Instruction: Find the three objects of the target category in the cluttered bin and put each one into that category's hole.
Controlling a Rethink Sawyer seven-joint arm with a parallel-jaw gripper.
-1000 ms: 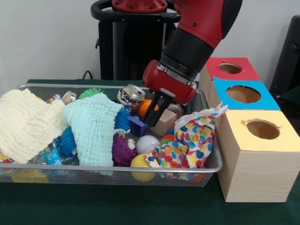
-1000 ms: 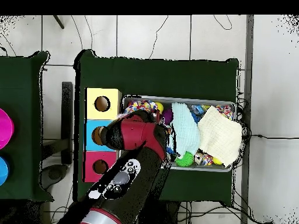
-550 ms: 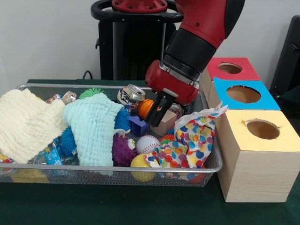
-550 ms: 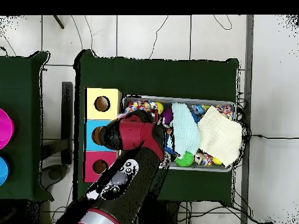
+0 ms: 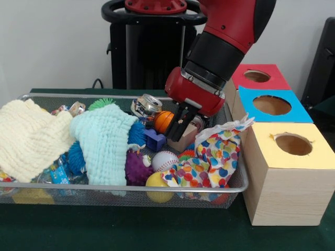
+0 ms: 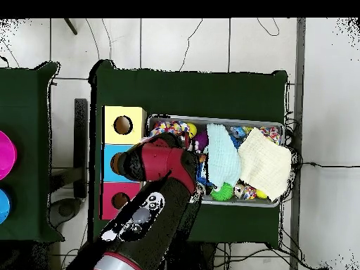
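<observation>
Wooden block (image 5: 184, 138): lies in the bin's right half, just beside the orange ball (image 5: 164, 121) and the blue block (image 5: 155, 140); it is not in hand, and which category is the target I can't say.
Pincer (image 5: 178, 125): its dark fingers (image 5: 173, 129) hover shut above the wooden block; they are not holding it.
Arm (image 6: 151, 204): from overhead it covers that end of the bin, so the block and the pincer are hidden there.
Bin (image 5: 131, 191): a wire mesh tray, full of clutter. I see a crushed can (image 5: 146, 105), a baseball (image 5: 165, 160), a purple spiky ball (image 5: 137, 168), a yellow ball (image 5: 157, 184) and a spotted cloth (image 5: 214, 157) draped over the right end.
Cloths: a cream cloth (image 5: 29, 137) and a pale green cloth (image 5: 107, 140) cover much of the left half and may hide more pieces.
Boxes: yellow box (image 5: 289, 170), blue box (image 5: 271, 105) and red box (image 5: 257, 76) stand in a row just beside the bin's right end, each with a round hole on top.
Done so far: nothing shows inside any hole, though their depths are dark.
Left to do: by my reckoning, lifting this block out, carrying it to its hole, then searching for the rest.
Bench (image 5: 157, 230): green-covered, carrying bin and boxes.
</observation>
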